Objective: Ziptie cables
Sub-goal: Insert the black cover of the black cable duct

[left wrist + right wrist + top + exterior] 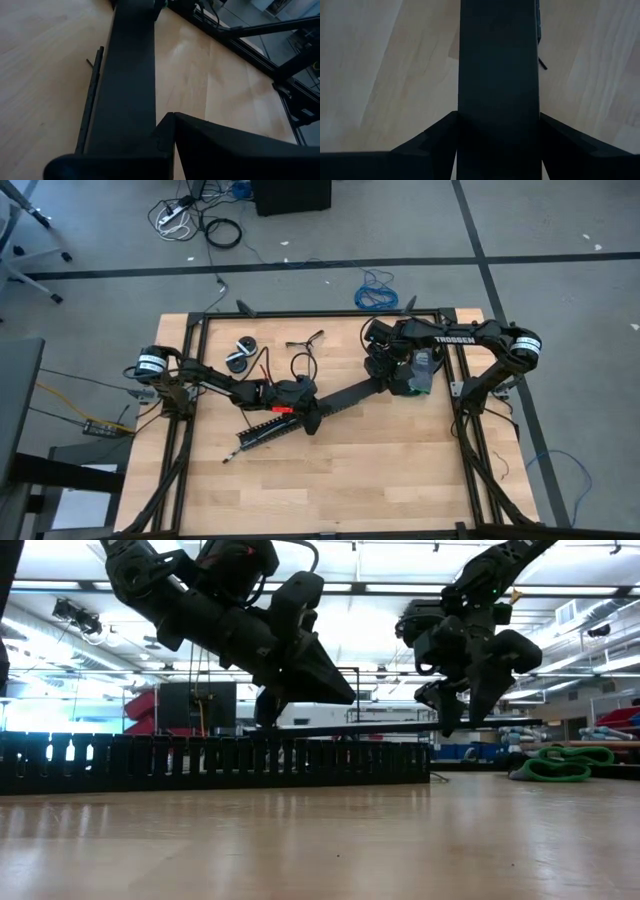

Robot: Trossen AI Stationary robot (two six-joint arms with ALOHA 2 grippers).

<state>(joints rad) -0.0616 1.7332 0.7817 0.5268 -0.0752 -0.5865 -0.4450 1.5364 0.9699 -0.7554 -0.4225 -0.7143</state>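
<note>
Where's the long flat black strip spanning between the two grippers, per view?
High view: flat black strip runs diagonally at table centre, from left gripper to right gripper.
Low view: thin level line, raised off the table.
Left wrist view: wide dark band.
Right wrist view: central band between the fingers.
Shared landmark: slotted black duct lying alongside.

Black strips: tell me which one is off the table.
The plain flat strip: the right gripper clamps it across its width, and it hangs above the table. The slotted strip lies on the wood.
</note>
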